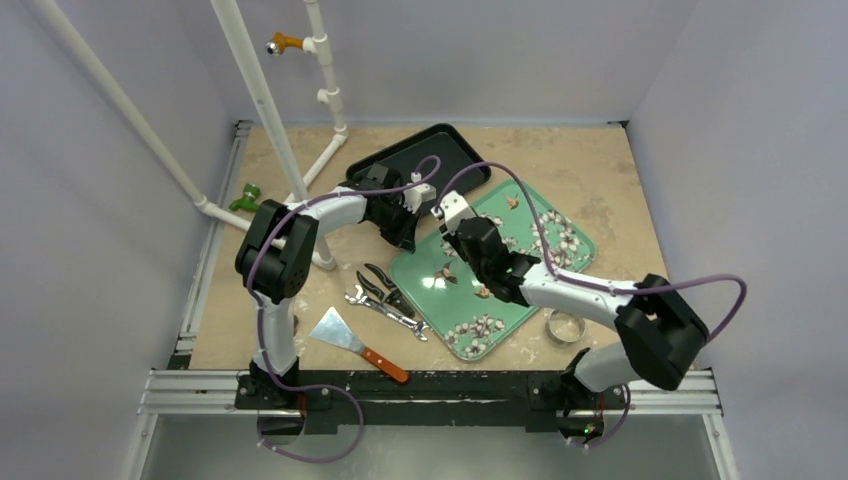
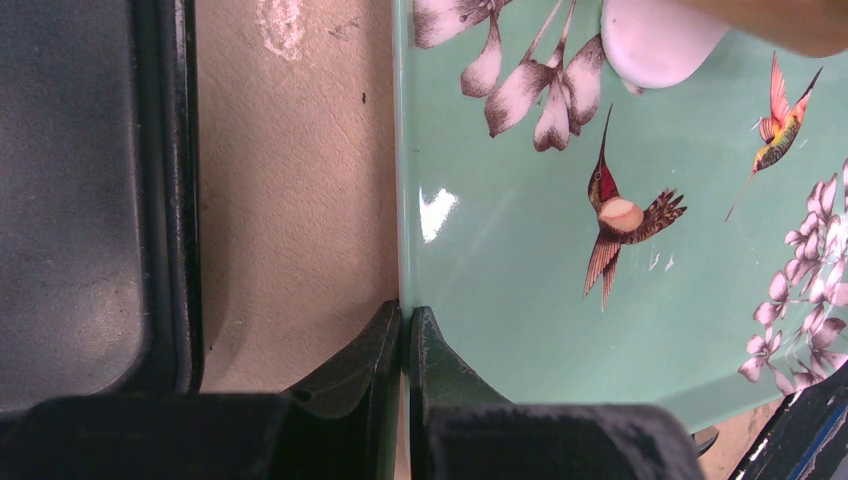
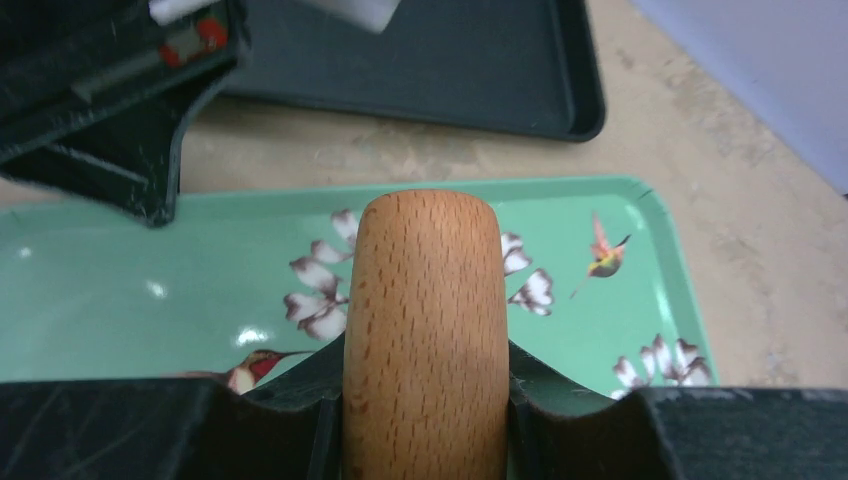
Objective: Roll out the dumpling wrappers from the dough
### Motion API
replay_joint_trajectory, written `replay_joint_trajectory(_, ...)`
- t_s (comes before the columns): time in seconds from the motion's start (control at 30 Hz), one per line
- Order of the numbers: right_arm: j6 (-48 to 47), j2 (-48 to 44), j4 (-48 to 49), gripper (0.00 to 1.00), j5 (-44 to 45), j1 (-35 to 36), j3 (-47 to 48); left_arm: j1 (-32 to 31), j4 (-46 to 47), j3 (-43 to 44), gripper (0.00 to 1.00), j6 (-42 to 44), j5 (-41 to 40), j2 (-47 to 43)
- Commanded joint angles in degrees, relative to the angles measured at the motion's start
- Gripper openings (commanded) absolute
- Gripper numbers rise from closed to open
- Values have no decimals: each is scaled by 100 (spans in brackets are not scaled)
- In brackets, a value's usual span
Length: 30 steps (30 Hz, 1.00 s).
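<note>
Left hand [image 2: 405, 330] is pinched shut on the green tray [image 2: 520, 300] rim. Right hand [image 3: 425, 400] clamps a wooden pin [image 3: 425, 300]. A pale [image 2: 655, 40], rounded thing shows partly beneath the pin.

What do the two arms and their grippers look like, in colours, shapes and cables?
The left arm and right arm have white tubular links and bulky black joints. A purple cable loops along each. The left gripper and right gripper have black, tapering fingers.
</note>
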Motion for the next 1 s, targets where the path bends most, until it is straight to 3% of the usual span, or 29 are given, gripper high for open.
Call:
replay_joint_trajectory(0.0, 58, 451, 425, 0, -353, -10, -91, 101, 25, 54, 0, 110, -36, 6)
replay_joint_trajectory(0.23, 601, 584, 8, 0, -1059, 534, -32, 108, 25, 55, 0, 104, -18, 20)
replay_joint_trajectory(0.5, 1352, 688, 135, 0, -896, 770, -414, 108, 18, 64, 0, 103, -5, 19)
replay_joint_trajectory(0.67, 1072, 73, -123, 0, -917, 784, 45, 114, 21, 64, 0, 102, -9, 20)
replay_joint_trajectory(0.8, 306, -695, 214, 0, -568, 571, 180, 109, 18, 64, 0, 107, -14, 17)
replay_joint_trajectory(0.97, -24, -845, 641, 0, -363, 45, -61, 116, 16, 64, 0, 101, -9, 16)
